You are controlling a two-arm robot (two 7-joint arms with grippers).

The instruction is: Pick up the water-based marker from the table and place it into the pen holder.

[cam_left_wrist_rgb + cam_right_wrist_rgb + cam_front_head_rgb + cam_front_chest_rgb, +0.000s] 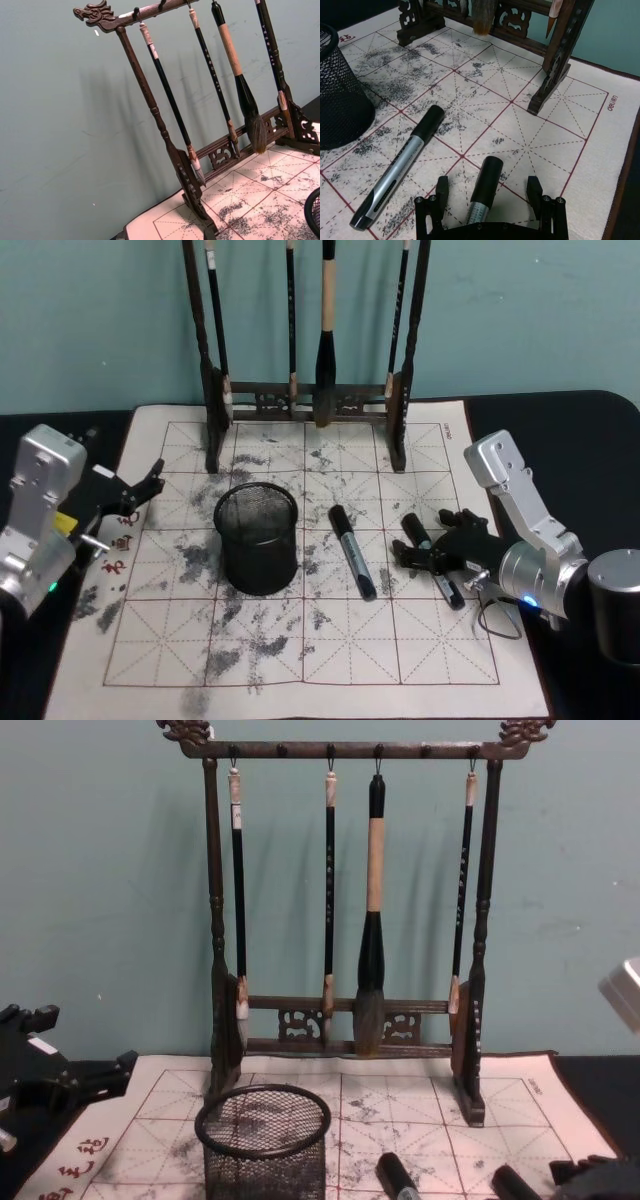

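Observation:
Two black-capped, grey-barrelled markers lie on the ink-stained grid mat. The right-hand water-based marker point(413, 527) point(485, 192) lies flat between the fingers of my right gripper point(424, 538) point(487, 189), which is open and straddles it with a gap on each side. Left of it lies the other marker point(352, 550) point(400, 167). The pen holder point(255, 538) point(263, 1140) point(340, 100), a black mesh cup, stands upright further left with nothing visible in it. My left gripper point(138, 492) point(70, 1082) is open at the mat's left edge.
A tall dark wooden brush rack point(305, 390) point(345, 970) point(165, 135) with several hanging brushes stands at the back of the mat point(280, 660). Its right foot point(547, 92) is just beyond the markers. A black tabletop point(590, 450) surrounds the mat.

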